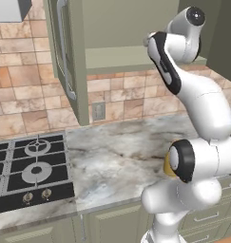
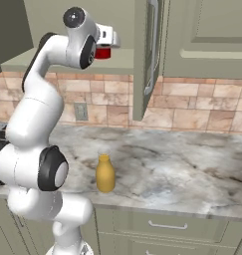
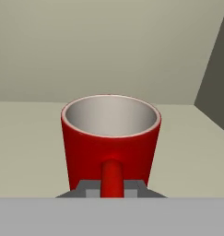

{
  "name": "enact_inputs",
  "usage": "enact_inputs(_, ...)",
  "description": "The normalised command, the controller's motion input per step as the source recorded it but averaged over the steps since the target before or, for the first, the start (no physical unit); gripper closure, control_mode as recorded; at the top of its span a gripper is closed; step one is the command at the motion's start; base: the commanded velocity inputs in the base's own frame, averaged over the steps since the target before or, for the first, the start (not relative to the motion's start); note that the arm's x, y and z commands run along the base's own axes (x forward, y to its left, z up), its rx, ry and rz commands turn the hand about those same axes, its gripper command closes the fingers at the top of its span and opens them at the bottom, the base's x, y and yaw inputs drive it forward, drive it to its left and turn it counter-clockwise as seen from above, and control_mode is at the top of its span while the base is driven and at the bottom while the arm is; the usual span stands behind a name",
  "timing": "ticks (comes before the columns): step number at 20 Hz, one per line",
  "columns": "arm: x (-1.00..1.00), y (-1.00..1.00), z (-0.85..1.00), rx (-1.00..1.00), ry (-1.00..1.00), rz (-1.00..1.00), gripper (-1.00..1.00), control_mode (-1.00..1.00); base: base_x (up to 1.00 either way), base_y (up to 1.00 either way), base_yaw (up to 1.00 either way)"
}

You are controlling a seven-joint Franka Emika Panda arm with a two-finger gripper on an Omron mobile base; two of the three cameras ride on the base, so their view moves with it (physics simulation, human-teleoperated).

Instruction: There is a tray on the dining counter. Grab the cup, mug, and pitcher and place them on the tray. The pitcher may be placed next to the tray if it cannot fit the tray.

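Up on the open cabinet shelf (image 3: 35,133), the squat red mug (image 3: 111,138) stood upright, mouth up, long axis vertical, its handle pointing straight back at me. My fingers (image 3: 111,188) were clamped shut on that handle. Such a thin grip could have let the mug swing or slip, I judged, or clip the grey-green cabinet door (image 2: 145,60) coming out.

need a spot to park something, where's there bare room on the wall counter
The marbled counter lies bare from the pitcher rightward, and between the gas stove and the arm's base. It is tight at the front edge around the pitcher, and up in the open cabinet where the gripper is shut on the mug.
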Motion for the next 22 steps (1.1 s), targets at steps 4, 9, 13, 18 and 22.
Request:
enact_inputs(4,-0.83,0.00,0.00,0.00,0.00,0.00,1.00,-1.00,0.00,0.00,0.00)
enact_inputs(9,-0.78,0.00,0.00,0.00,0.00,0.00,1.00,-1.00,0.00,0.00,0.00)
enact_inputs(13,-0.66,0.00,0.00,0.00,0.00,0.00,1.00,-1.00,0.00,0.00,0.00)
enact_inputs(18,-0.60,0.00,-0.04,0.00,0.01,0.00,1.00,-1.00,0.00,0.00,0.00)
enact_inputs(22,-0.60,0.00,-0.11,0.00,0.01,0.00,1.00,-1.00,0.00,0.00,0.00)
